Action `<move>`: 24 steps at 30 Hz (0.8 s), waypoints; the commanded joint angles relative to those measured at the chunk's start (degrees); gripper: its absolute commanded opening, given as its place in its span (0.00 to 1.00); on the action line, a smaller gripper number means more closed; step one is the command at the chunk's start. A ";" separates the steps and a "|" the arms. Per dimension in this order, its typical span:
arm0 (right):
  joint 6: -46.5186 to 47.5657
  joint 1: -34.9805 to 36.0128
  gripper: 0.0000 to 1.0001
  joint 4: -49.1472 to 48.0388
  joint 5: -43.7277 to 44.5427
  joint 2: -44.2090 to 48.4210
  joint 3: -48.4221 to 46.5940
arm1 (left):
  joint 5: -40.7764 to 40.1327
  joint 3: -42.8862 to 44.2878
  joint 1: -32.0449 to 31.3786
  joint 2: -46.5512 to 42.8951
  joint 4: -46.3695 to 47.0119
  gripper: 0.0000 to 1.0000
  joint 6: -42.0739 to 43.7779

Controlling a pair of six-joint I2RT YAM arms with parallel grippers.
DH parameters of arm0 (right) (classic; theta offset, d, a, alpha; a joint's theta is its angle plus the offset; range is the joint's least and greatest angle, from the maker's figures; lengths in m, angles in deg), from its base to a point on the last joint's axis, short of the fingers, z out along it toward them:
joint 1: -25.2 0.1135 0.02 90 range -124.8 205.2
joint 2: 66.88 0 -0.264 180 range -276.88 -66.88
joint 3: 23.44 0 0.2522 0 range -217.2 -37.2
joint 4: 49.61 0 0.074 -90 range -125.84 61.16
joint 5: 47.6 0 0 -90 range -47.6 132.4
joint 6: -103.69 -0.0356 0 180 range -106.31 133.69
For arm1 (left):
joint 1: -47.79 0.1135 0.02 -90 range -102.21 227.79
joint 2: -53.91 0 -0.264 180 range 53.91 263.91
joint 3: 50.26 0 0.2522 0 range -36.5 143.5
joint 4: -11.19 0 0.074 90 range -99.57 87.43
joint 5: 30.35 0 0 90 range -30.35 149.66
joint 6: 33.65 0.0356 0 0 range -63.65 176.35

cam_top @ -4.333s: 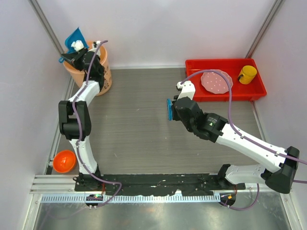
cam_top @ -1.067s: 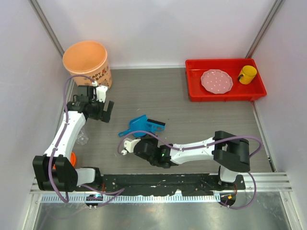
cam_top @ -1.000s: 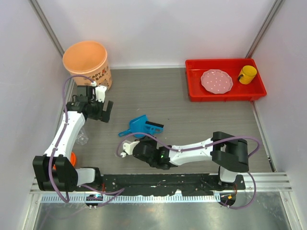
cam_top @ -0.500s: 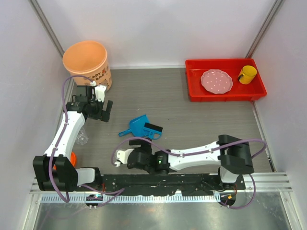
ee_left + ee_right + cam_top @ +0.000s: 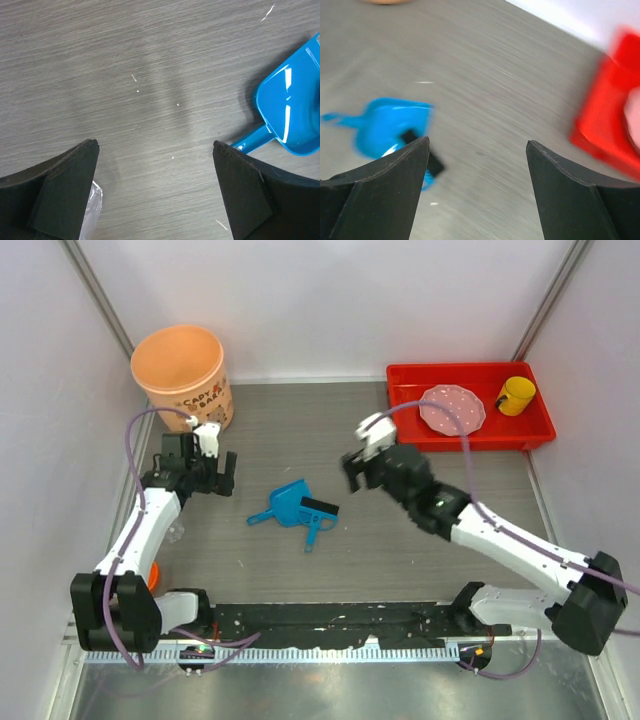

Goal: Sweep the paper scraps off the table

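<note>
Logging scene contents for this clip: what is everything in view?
table: one, dark grey, under everything
bucket: one, orange, far-left corner
tray: one, red, far right
plate: one, pink, in tray
cup: one, yellow, in tray
dustpan: one, blue, table centre
brush: one, blue with black bristles, against dustpan
bowl: one, orange, near left, partly hidden
clear plastic item: one, table's left edge
paper scraps: a few, small, white, on table
left arm: white and black, jaws open
right arm: white and black, jaws open

Bright, even light from above; one view motion-blurred.
Top view sharp, soft shadows on the surface (image 5: pixel 300 430). Left wrist view crisp, glare streaks on the blue dustpan (image 5: pixel 290 112), right of frame. Right wrist view smeared; red tray (image 5: pixel 615 100) at right edge indistinct.
</note>
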 commanded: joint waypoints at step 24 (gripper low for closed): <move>-16.05 -44.86 0.83 -66.00 22.64 -4.91 47.03 | -8.44 -33.78 0.68 5.81 75.90 1.00 -13.12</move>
